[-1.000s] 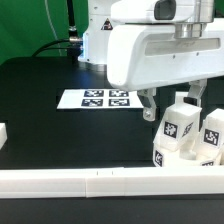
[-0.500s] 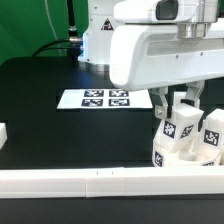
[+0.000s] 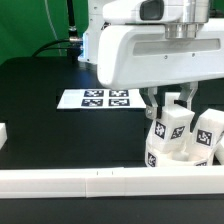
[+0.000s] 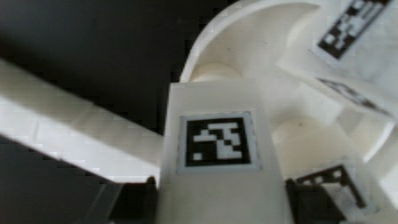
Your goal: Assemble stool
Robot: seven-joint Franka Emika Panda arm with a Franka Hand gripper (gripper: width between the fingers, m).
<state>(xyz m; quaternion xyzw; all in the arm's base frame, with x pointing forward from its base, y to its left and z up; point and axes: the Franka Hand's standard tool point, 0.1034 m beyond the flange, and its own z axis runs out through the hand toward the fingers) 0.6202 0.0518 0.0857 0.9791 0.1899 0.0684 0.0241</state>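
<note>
While the arm hangs low over the black matte worktop (image 3: 40, 110), its two-finger tool (image 3: 171, 100) straddles the top of one small white plastic block leg (image 3: 168, 127) — a finger shows on either side of the block, so the tool reads as pinching that leg, though pad contact itself is not clearly resolved in the exterior view. In the wrist view the same leg (image 4: 217, 140) fills the frame, a smooth squared post with one black-and-white square tag on its face.

Count of legs seen in the exterior view: three, clustered at that view's right — the gripped one, a second tagged leg (image 3: 207, 133) just beside it, and a third (image 3: 160, 153) behind the gripped one, partly hidden. Each is blocky, glossy white, with a printed tag. They stand close against each other just behind the rail.

Thick round white plastic disc seat (image 4: 285, 45) appears in the exterior view around the base of the legs, and in the wrist view, as a curved smooth rim behind the gripped leg; socket holes cannot be made out.

One flat white marker board (image 3: 96, 98) with four tags lies on the worktop, well apart from the legs. One long white rail bar (image 3: 70, 180) runs along the near edge.
</note>
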